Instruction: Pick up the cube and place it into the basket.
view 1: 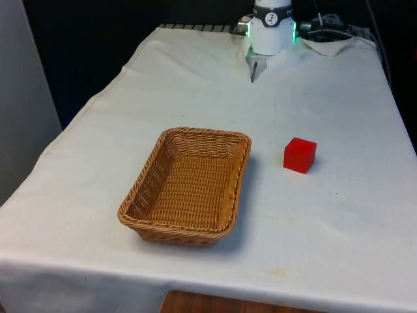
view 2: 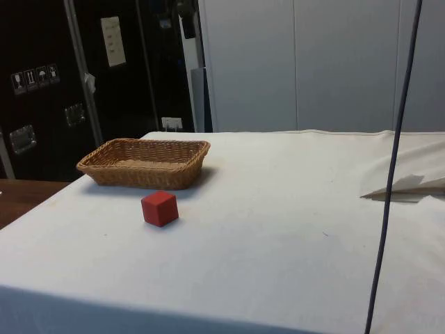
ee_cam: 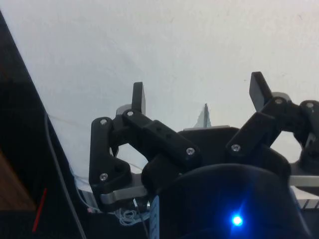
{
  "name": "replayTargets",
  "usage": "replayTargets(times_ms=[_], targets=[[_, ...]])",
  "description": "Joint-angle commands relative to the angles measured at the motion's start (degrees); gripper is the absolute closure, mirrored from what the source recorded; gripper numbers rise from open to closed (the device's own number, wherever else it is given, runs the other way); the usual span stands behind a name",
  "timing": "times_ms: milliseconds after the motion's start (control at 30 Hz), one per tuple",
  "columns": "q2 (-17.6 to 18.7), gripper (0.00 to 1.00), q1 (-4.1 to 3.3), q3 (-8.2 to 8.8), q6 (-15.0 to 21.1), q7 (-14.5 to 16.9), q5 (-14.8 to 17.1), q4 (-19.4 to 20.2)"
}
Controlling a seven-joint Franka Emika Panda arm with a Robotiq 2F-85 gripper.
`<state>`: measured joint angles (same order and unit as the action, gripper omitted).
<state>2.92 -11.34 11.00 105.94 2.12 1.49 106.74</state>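
A red cube (view 1: 300, 155) rests on the white cloth, to the front view's right of the wicker basket (view 1: 147, 188). From the side, the cube (view 2: 160, 208) sits just in front of the basket (view 2: 104, 163), a short gap apart. The basket holds nothing. My gripper (ee_cam: 198, 95) hangs open high over bare cloth, its two black fingers (ee_cam: 138, 97) wide apart with nothing between them. The white arm's base (view 1: 271, 26) stands at the table's far end, well away from the cube.
A fold of cloth (view 1: 255, 67) rises near the arm's base, and it also lies at the table's edge (view 2: 407, 188) in the side view. A dark cable (view 2: 393, 167) hangs down in front of the side camera. Wide open cloth surrounds the cube and basket.
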Motion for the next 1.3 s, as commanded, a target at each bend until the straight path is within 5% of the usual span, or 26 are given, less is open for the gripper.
replayTargets(times_ms=[0,633,1267], targets=[[0.0,0.0,0.0,-0.11,0.0,-0.17,-0.11,0.0],[0.0,0.0,-0.4,-4.35,1.55,-5.84,-3.55,0.0],[0.52,0.0,-0.34,-6.47,4.18,-6.3,-2.92,0.17]])
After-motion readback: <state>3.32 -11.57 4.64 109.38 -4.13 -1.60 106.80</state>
